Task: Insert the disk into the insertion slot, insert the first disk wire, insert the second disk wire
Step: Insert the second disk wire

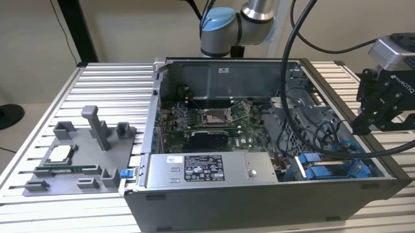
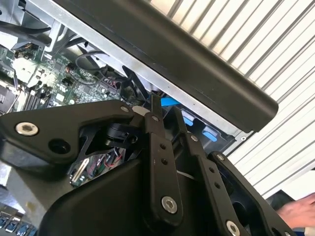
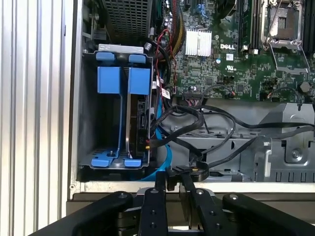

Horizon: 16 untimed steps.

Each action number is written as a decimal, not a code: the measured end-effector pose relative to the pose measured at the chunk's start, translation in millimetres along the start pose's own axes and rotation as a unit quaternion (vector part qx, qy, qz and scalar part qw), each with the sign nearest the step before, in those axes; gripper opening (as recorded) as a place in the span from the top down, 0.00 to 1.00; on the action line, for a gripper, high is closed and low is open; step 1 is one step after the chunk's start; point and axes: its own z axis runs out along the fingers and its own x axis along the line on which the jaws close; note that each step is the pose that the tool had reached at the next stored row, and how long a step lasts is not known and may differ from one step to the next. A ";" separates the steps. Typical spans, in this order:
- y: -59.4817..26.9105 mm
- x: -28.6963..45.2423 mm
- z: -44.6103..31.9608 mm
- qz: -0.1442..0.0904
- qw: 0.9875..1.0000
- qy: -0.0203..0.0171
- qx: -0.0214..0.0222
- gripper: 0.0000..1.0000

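Observation:
In the first wrist view the disk (image 3: 139,118) stands on edge inside the insertion slot (image 3: 88,113), a bay of the grey metal drive cage with blue tabs (image 3: 139,81) at its mouth. A blue wire (image 3: 162,157) and a black wire with a connector (image 3: 197,169) lie loose beside the cage; whether either is plugged into the disk cannot be told. My gripper (image 3: 172,181) hangs over the case's side wall, apart from the disk, its fingers (image 3: 158,196) close together with nothing seen between them. In the exterior view the gripper (image 1: 379,127) hovers at the right of the open case, above the cage (image 1: 321,165).
The open computer case (image 1: 259,204) holds a motherboard (image 1: 214,121) and a silver power-supply box (image 1: 201,170). A grey fixture tray with posts (image 1: 71,160) sits at the exterior view's left. Black cables (image 1: 292,73) hang over the case. A person's hand (image 2: 298,211) shows beside the case.

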 end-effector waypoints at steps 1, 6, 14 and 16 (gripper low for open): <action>0.0 0.0 0.0 0.000 1.000 0.000 0.000 0.00; 0.0 0.0 0.1 0.000 1.000 0.000 0.000 1.00; 0.0 0.1 0.4 0.000 1.000 0.000 0.000 1.00; 0.0 0.1 0.4 0.000 1.000 0.000 0.000 1.00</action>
